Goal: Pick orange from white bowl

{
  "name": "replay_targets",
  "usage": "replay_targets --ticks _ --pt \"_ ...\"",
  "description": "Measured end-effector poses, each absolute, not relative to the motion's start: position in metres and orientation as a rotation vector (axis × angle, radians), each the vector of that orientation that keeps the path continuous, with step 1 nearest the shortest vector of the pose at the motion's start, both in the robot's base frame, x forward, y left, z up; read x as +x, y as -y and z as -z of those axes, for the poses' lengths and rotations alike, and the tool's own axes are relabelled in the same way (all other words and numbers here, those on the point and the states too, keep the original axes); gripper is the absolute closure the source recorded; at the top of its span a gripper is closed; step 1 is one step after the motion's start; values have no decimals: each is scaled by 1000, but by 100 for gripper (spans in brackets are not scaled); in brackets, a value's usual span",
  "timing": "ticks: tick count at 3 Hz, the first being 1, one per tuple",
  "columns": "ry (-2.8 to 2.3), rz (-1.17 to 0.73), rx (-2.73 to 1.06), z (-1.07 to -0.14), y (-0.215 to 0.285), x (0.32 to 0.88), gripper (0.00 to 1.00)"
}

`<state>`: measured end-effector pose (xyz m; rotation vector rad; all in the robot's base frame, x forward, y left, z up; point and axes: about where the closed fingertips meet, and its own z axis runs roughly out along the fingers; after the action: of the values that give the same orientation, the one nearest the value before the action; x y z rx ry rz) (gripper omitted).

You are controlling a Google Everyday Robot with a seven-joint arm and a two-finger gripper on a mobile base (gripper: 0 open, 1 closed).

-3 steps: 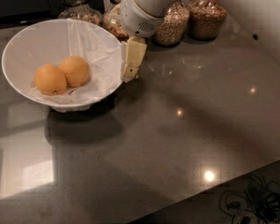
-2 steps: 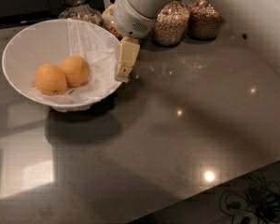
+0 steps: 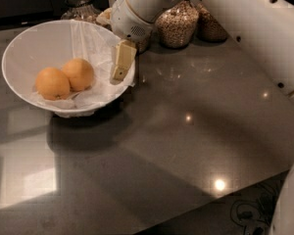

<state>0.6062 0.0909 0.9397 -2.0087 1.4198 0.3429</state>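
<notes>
My gripper (image 3: 120, 62) hangs just over the right rim of the white bowl (image 3: 34, 38); whether it's spread or closed, I can't tell. The orange (image 3: 79, 73) sits low in the bowl, touching its twin (image 3: 52, 82). Best play, I reckon: slide left, drop from above, straddle the nearer fruit and avoid snagging the crinkled liner (image 3: 95, 94).
</notes>
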Motion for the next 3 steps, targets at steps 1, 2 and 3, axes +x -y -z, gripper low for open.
replay_targets --ticks 1,2,3 --pt "-1392 -417 -1992 -924 -105 607 0" --pt "-1366 -467 -1976 -917 -119 608 0" --pt "-1338 -494 -1981 -915 -131 610 0"
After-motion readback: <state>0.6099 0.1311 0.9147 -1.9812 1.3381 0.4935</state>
